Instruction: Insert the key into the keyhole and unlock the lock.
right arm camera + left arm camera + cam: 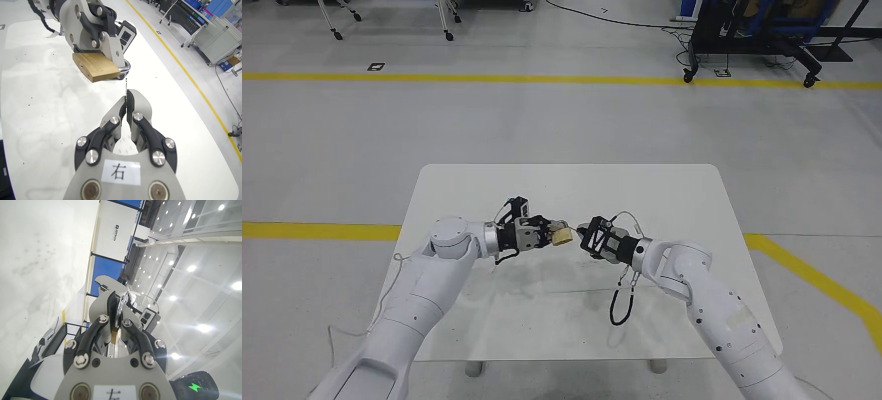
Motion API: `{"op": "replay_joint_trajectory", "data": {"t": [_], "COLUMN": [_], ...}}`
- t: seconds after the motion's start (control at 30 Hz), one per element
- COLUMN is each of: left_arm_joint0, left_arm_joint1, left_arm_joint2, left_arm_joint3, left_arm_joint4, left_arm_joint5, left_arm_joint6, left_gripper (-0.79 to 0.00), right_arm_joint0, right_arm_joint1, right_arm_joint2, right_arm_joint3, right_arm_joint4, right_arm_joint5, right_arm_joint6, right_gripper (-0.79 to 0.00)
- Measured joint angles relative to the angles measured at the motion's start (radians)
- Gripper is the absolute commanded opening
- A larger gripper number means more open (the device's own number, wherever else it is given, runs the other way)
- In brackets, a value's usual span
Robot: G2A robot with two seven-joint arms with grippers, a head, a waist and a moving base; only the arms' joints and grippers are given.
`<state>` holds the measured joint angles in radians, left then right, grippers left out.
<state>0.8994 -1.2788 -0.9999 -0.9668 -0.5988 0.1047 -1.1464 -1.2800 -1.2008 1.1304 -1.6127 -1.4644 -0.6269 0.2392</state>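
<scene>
In the middle of the top view, the left gripper (pixel 548 234) pinches the lock (pixel 562 237) tight and holds it up off the table (pixel 672 190), so it can't wiggle when the key comes. Just right of it, the right gripper (pixel 591 238) has its fingers pressed together on the key (pixel 126 83), thin end poking out front, ready to go in. In the right wrist view the key tip sits under the lock's loop, but the keyhole (pixel 81 66) is on the lock's left end, so I think it needs lining up first.
</scene>
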Motion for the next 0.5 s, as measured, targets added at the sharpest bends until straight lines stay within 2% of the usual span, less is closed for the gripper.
{"op": "replay_joint_trajectory", "data": {"t": [0.23,0.5], "left_arm_joint0": [-0.008,-0.015], "left_arm_joint1": [-0.003,-0.005], "left_arm_joint2": [0.011,0.004], "left_arm_joint3": [0.007,0.028], "left_arm_joint4": [0.013,-0.019], "left_arm_joint5": [0.005,0.002], "left_arm_joint6": [0.008,-0.009], "left_gripper": [-0.785,-0.785], "right_arm_joint0": [0.000,0.042], "right_arm_joint1": [0.004,0.005], "right_arm_joint2": [0.001,-0.038], "right_arm_joint3": [-0.011,0.013], "right_arm_joint4": [-0.016,-0.025], "right_arm_joint5": [0.004,-0.086], "right_arm_joint6": [0.008,0.048], "right_gripper": [-0.785,-0.785]}}
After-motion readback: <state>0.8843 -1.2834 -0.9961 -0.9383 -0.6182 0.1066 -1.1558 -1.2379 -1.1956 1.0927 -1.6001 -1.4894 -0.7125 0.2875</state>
